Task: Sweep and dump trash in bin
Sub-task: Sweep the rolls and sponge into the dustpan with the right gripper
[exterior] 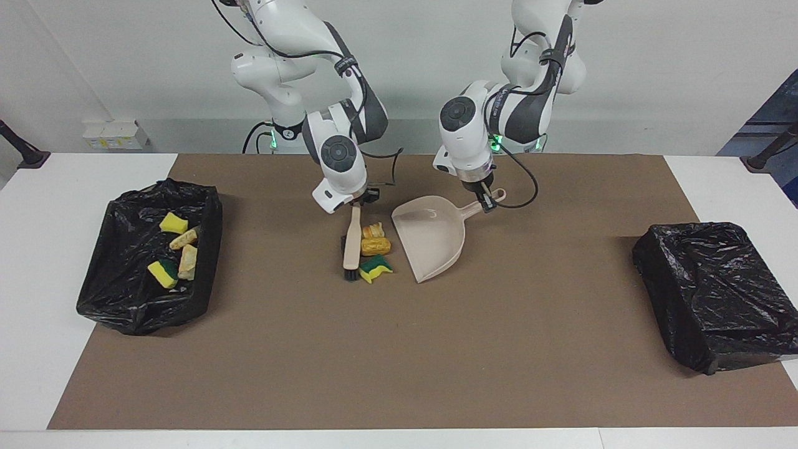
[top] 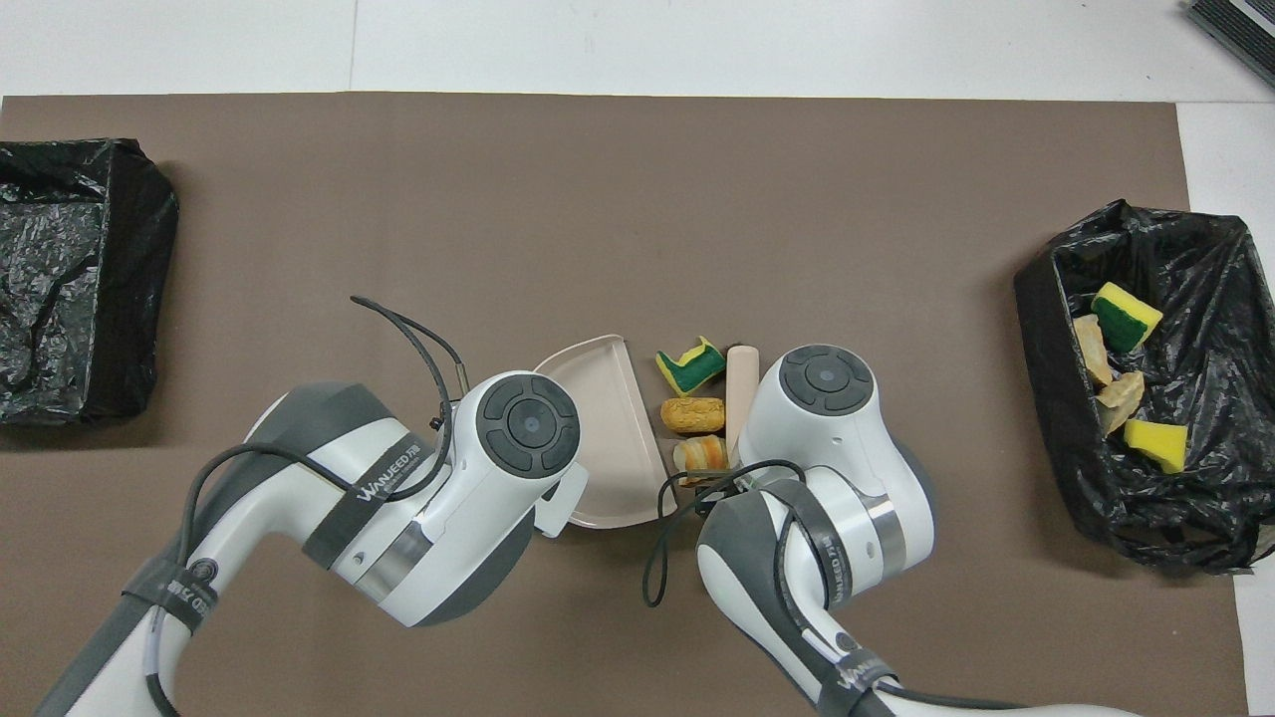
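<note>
Three pieces of trash lie in a row between brush and dustpan: a green-backed yellow sponge and two golden pastry lumps. My right gripper is shut on the handle of the beige brush, whose bristles rest on the mat beside the sponge. My left gripper is shut on the handle of the beige dustpan, whose mouth faces the trash a little apart from it. The black-lined bin at the right arm's end holds several scraps.
A second black-bagged bin sits at the left arm's end of the brown mat. Cables loop off both wrists. In the overhead view the wrists hide both grippers.
</note>
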Available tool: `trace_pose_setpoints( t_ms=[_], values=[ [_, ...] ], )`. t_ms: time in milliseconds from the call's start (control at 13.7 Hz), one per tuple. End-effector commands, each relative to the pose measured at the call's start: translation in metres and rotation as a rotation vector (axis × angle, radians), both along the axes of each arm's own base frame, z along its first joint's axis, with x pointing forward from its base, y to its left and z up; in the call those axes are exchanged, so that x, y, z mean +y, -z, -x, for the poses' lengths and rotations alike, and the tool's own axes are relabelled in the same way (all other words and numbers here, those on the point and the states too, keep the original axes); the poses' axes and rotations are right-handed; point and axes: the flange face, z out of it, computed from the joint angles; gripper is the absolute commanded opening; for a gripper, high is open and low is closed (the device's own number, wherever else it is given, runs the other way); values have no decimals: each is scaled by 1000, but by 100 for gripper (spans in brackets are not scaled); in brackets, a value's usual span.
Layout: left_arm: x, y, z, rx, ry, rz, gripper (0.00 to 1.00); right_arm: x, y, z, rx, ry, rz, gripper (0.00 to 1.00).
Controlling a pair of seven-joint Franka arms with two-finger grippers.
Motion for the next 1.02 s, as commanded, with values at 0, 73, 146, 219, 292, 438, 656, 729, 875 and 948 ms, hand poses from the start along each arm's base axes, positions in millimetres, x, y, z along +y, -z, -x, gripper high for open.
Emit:
trace_pose_setpoints(
  t_ms=[0,73,146,219,292,438,656,729,875,948],
  values=[
    [3,6,7,-5,39,-11,0,38,-2,14,16,2,-90,0],
    [3,5,7,-7,36,-11,0,56,-8,21,12,-12,-117,0],
    [3,6,8,-12,37,-5,0,69,-14,24,16,-16,-157,0],
    [5,10,8,-18,39,4,0,78,-18,26,30,-29,-217,0],
    [7,11,5,-27,36,14,0,86,-21,30,37,-56,-276,0],
    [17,13,-5,-37,23,29,0,95,-30,34,27,-99,-312,0],
    [25,14,-16,-64,17,59,0,72,-55,28,41,-101,-304,0],
    [26,16,-20,-73,44,79,0,59,-71,19,34,-97,-302,0],
    [32,22,-24,-78,136,116,0,40,-95,3,37,-117,-260,0],
    [37,23,-27,-89,137,127,0,35,-105,0,36,-127,-242,0]
  ],
)
